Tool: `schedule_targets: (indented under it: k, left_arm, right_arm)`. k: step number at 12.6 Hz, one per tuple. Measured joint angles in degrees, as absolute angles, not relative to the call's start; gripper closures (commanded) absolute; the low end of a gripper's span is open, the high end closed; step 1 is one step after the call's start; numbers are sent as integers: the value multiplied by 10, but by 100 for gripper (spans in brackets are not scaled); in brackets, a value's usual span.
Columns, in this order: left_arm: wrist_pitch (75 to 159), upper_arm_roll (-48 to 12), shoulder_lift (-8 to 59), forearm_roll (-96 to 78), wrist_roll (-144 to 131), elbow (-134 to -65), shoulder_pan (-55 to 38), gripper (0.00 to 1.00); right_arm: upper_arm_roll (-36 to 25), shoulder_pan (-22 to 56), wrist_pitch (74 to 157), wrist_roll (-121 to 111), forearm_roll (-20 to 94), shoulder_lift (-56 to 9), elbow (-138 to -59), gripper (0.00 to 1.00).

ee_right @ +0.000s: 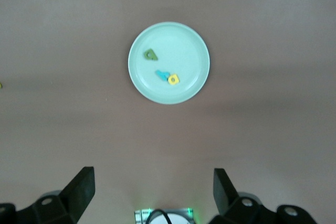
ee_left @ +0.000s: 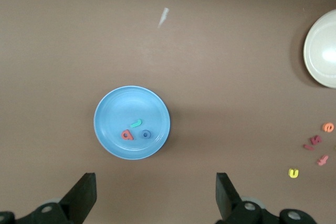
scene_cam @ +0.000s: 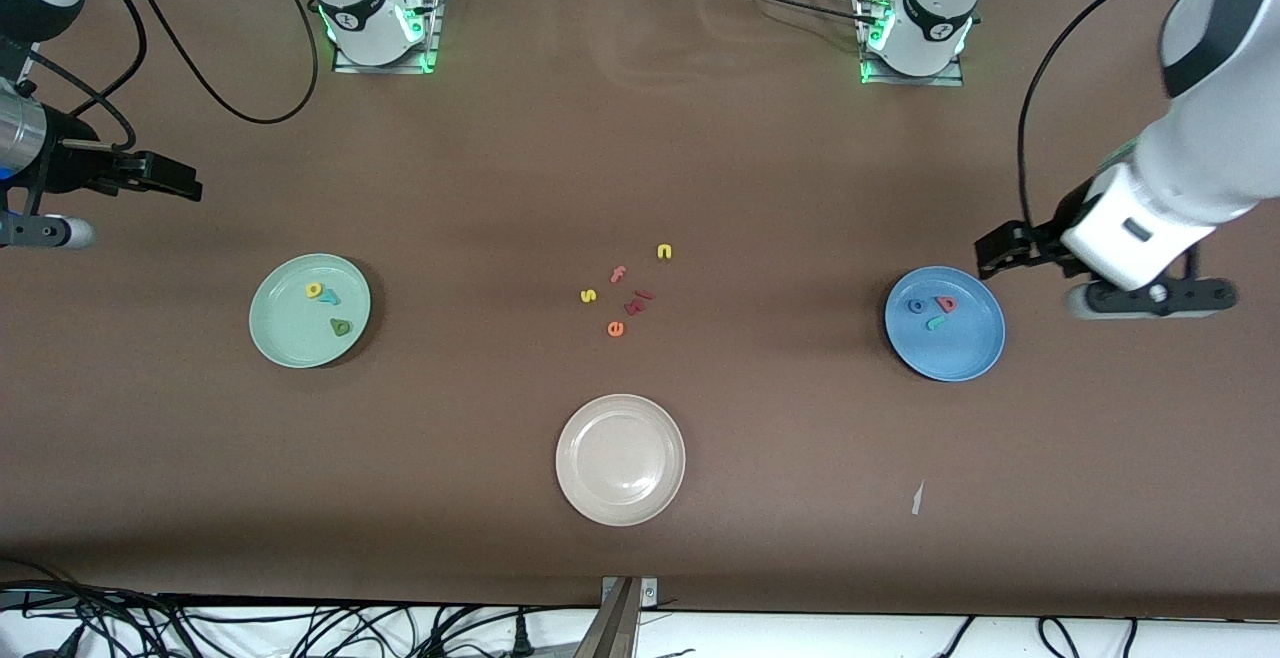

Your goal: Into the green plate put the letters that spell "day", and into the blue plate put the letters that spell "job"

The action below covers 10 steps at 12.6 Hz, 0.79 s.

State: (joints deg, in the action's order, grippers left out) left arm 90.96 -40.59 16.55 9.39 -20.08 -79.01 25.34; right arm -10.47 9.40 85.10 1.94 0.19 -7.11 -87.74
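The only writing to be read is the foam letters themselves, taken here from the right arm's end of the table toward the left arm's. The right gripper [scene_cam: 185, 183] hangs empty with its jaws spread wide, over bare table toward the right arm's end, the arm waiting. Near it the green plate [scene_cam: 285, 338] holds the yellow "d" [scene_cam: 314, 289], the teal "y" [scene_cam: 329, 297] touching it, and the olive-green "a" [scene_cam: 341, 327] a little apart, nearer the front camera. In the middle of the table a loose cluster lies on the bare surface: a yellow "s" [scene_cam: 588, 295], a red "f" [scene_cam: 618, 274], an orange "e" [scene_cam: 615, 329], two dark red pieces [scene_cam: 638, 302] too small to read, and a yellow "n" [scene_cam: 665, 252]. The beige plate [scene_cam: 620, 459] sits nearer the front camera than that cluster. The blue plate [scene_cam: 955, 353] holds the blue "o" [scene_cam: 916, 306], the pinkish-red "b" [scene_cam: 945, 304] and the teal "j" [scene_cam: 936, 322], all close together. The left gripper [scene_cam: 1000, 250] hangs just off that plate's rim toward the left arm's end, jaws wide apart and empty, that arm moving. The table [scene_cam: 640, 138] is covered in matte brown; a small pale scrap [scene_cam: 916, 499] lies on it. Cables trail along the table's edges, and both arms are cut off by the picture's sides.
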Motion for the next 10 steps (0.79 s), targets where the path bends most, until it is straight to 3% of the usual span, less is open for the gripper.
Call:
schedule_targets:
  k: [4,8,10]
  left_arm:
    - [903,-157,93,47,-115,-818,61,0]
    - [960,-30,28,-9,-85,-924,-24,0]
    - [973,1,-6,-14,-81,-965,-41,0]
  right_arm:
    - [-107,94,882,19,1,-71,-877,0]
    - [-107,94,889,19,1,-72,-877,0]
    - [-107,93,889,19,1,-72,-877,0]
